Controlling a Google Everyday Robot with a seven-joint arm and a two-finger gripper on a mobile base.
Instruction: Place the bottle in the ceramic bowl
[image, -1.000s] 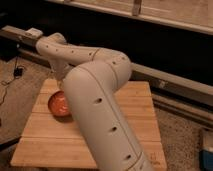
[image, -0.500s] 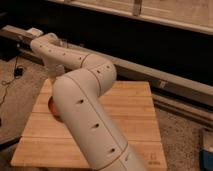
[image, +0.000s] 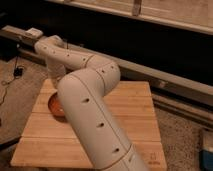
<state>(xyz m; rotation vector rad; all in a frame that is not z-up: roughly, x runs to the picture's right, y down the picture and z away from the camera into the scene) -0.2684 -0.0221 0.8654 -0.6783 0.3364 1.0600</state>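
The orange ceramic bowl (image: 53, 106) sits on the left part of the wooden table (image: 132, 117). Only its left edge shows, because my big white arm (image: 87, 107) crosses in front of it. The arm rises from the bottom of the view, bends at the elbow (image: 97, 72), reaches back left, and its wrist link (image: 53, 70) drops down towards the bowl. My gripper is at the lower end of that link, just above the bowl, hidden behind the arm. The bottle is hidden.
A long grey rail (image: 180, 85) runs behind the table, with a dark wall above it. Cables (image: 17, 72) lie on the floor at the left. A blue object (image: 207, 150) stands on the floor at the right edge.
The arm has shifted: the elbow moved right and the wrist link now hangs down over the bowl. A little more of the bowl's left edge shows than half a second ago.
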